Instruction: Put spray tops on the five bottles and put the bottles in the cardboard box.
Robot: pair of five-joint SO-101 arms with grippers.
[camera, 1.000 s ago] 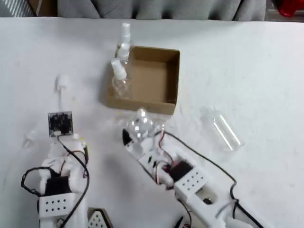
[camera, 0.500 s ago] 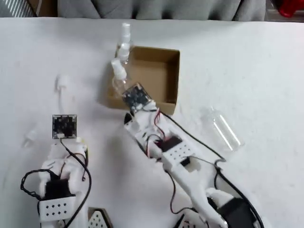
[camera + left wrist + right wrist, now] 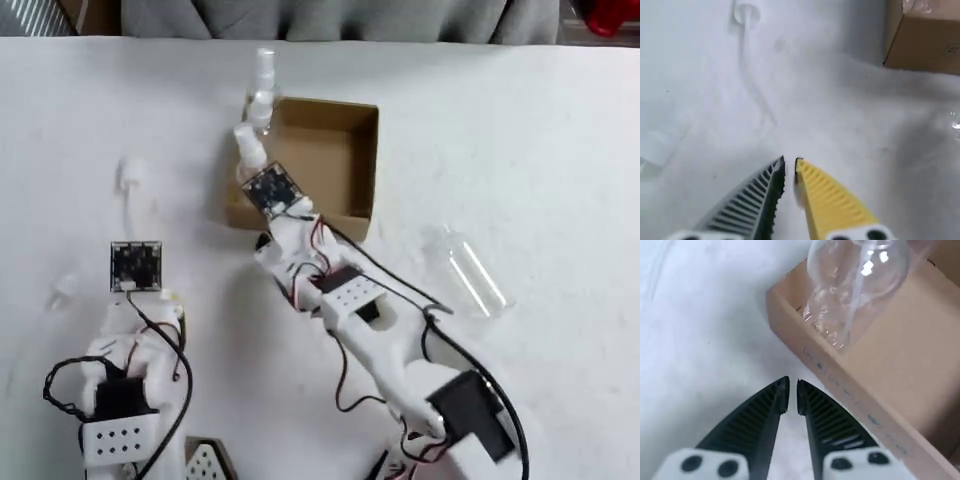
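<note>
1. The work surface is a plain white table (image 3: 520, 130). Along its far edge I see a grey strip (image 3: 350, 18) of the room and a red object (image 3: 610, 15) in the corner.
2. The cardboard box (image 3: 345, 120) sits open-topped at mid-table, toward the far side.
3. Three capped bottles (image 3: 260, 105) line the box wall on the left arm's side, heads up. The right wrist view shows the nearest bottle (image 3: 860, 270) upright inside the near corner, its tube running down inside it. I cannot tell whether the other two stand in the box or beside it.
4. A loose bottle (image 3: 470, 270) lies on its side well apart from the box. Its long axis runs diagonally from the box side toward the near edge. I cannot tell which end is the mouth.
5. A spray top (image 3: 130, 175) lies on the table ahead of the left arm, its tube trailing back toward that arm. A second spray top (image 3: 62, 290) lies nearer.
6. The left gripper (image 3: 790, 165) hangs above bare table, jaws pressed nearly together and holding nothing.
7. The right gripper (image 3: 792, 390) is just outside the box's near wall, jaws a sliver apart and empty.
</note>
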